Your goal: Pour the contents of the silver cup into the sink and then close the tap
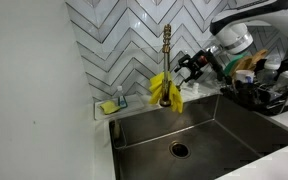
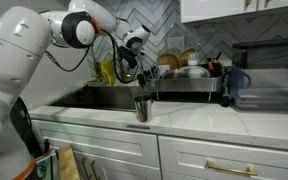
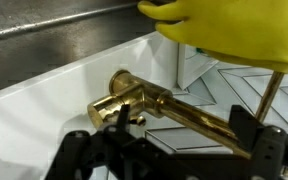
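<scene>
The silver cup (image 2: 142, 108) stood upright near the front edge of the white bench (image 2: 199, 118), free of the claw and well apart from it. Its inside could not be seen, but I judged the pouring into the sink (image 1: 144, 135) done, since the cup was set down and the arm was at the tap. The basin's floor showed only its round drain (image 1: 180, 150); no stream of water could be made out, so whether the tap was running could not be told. That left 1 of the 2 steps: closing the brass-gold tap (image 1: 167, 50), which rose upright behind the basin with yellow rubber gloves (image 1: 166, 92) draped over it.

The claw (image 1: 188, 68) hovered just beside the tap's stem. In the wrist view it was spread wide and empty, its 2 dark fingers (image 3: 79, 152) at either side with the tap's lever (image 3: 122, 100) between and beyond them; it looked apart from the lever, though contact could not be ruled out.

Farther out, a loaded dish rack (image 1: 266, 92) sat on the bench beside the basin; a sponge holder (image 1: 112, 105) stood at the basin's other end.
</scene>
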Robot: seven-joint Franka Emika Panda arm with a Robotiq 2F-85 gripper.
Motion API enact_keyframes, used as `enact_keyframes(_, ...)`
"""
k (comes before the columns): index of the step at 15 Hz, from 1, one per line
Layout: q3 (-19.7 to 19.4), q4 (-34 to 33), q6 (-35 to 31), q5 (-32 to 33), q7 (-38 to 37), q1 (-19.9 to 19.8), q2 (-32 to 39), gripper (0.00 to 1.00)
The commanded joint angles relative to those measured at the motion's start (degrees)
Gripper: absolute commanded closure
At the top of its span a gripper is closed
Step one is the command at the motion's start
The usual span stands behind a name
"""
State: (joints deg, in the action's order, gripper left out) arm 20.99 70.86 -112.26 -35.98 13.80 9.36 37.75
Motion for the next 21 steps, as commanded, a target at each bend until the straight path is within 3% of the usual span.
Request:
enact_keyframes(1,0.0,-1.5,-0.5,-1.2,1.0,1.1,1.1,0.00)
enact_keyframes(5,0.5,-3.6,0.1,-1.1,2.2,1.7,1.9,0.00)
enact_keyframes(12,0.0,0.1,-0.3,-0.1,1.6,-0.3,-1.7,0.00)
enact_keyframes(21,-4.6,9.2,0.8,7.5,1.6,-4.0,-17.4,0.00)
